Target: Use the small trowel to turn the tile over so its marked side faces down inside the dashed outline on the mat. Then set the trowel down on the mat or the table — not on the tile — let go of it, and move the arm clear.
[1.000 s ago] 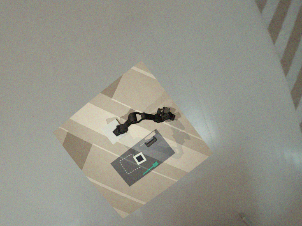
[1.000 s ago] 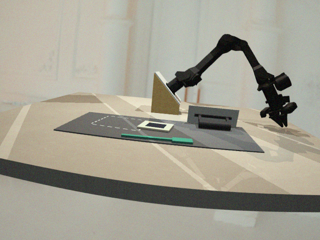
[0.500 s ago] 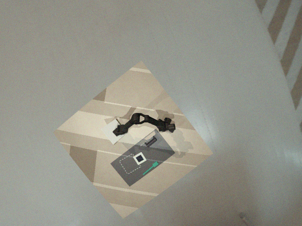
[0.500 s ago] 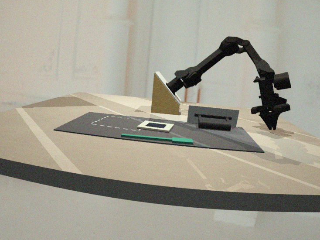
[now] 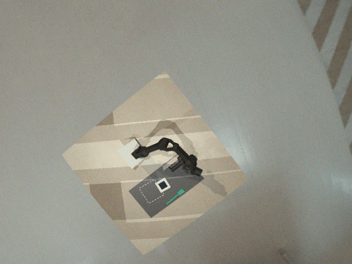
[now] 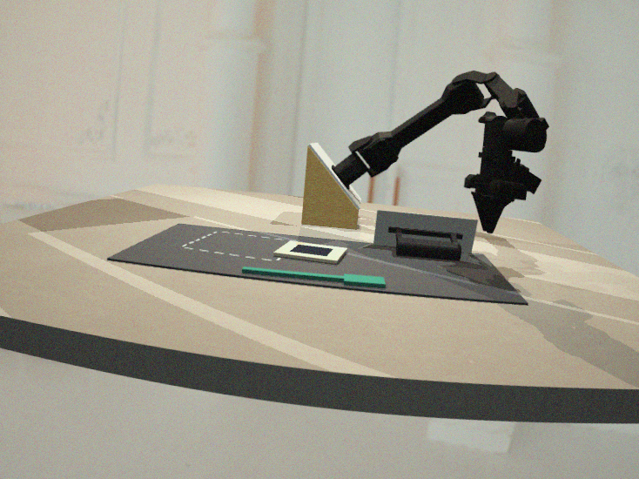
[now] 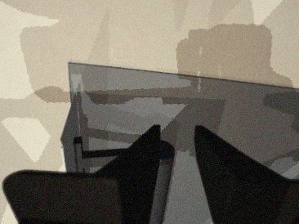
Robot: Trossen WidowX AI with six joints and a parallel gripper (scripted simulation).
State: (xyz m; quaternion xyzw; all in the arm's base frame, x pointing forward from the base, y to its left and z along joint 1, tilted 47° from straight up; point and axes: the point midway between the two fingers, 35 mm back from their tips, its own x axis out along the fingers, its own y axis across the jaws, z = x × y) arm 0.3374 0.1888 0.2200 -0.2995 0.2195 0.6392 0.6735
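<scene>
Jaws are parted by a narrow gap and clenched on nothing, with the gripper (image 5: 188, 167) (image 6: 488, 229) (image 7: 177, 132) held above the surface. By the exterior view, the dashed outline (image 5: 144, 199) (image 6: 202, 232) is found left of the tile (image 5: 167, 186) (image 6: 334, 255), the chosen landmark, whose marked side is shown upward. The green tool (image 5: 181, 191) (image 6: 364, 280) is laid in front of the tile, its long axis run left to right, broad end rightmost. The upright trowel (image 6: 381, 228) is seen right of the tile, the jaws farther right. From them, the trowel must be sought leftward and lower.
</scene>
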